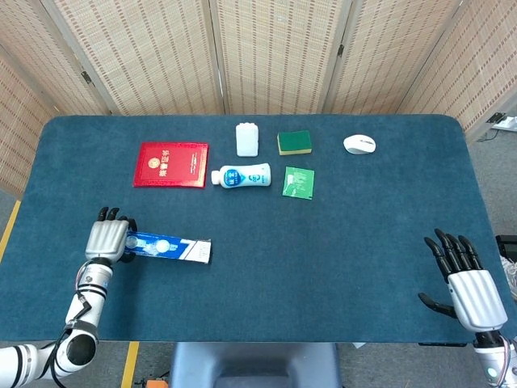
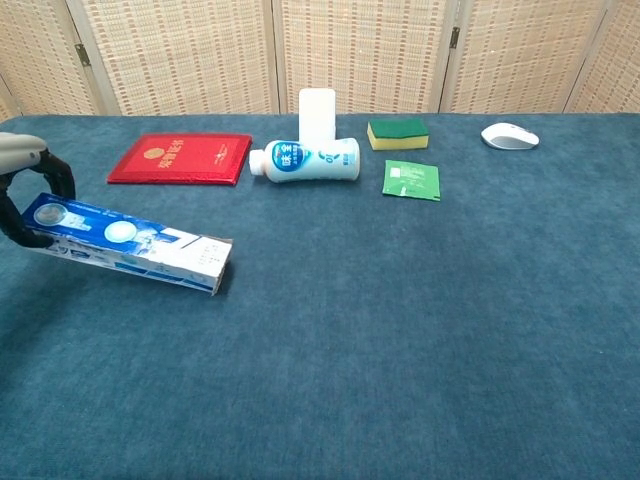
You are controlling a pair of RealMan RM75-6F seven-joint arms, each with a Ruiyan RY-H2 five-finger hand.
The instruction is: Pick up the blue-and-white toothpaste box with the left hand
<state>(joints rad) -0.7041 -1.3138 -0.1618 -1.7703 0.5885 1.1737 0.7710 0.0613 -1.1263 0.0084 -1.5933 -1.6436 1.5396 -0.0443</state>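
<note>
The blue-and-white toothpaste box (image 1: pixel 168 247) (image 2: pixel 130 247) lies lengthwise at the table's front left, tilted, its left end raised above the cloth and its right end low near the cloth. My left hand (image 1: pixel 108 239) (image 2: pixel 28 190) grips that raised left end, fingers wrapped around it. My right hand (image 1: pixel 464 279) hovers open at the front right corner, fingers spread, holding nothing; the chest view does not show it.
At the back lie a red booklet (image 1: pixel 170 164), a white bottle on its side (image 1: pixel 241 175), a white block (image 1: pixel 247 138), a green-yellow sponge (image 1: pixel 295 142), a green sachet (image 1: pixel 298 182) and a white mouse (image 1: pixel 359 144). Dark blue cloth covers the table (image 1: pixel 339 242).
</note>
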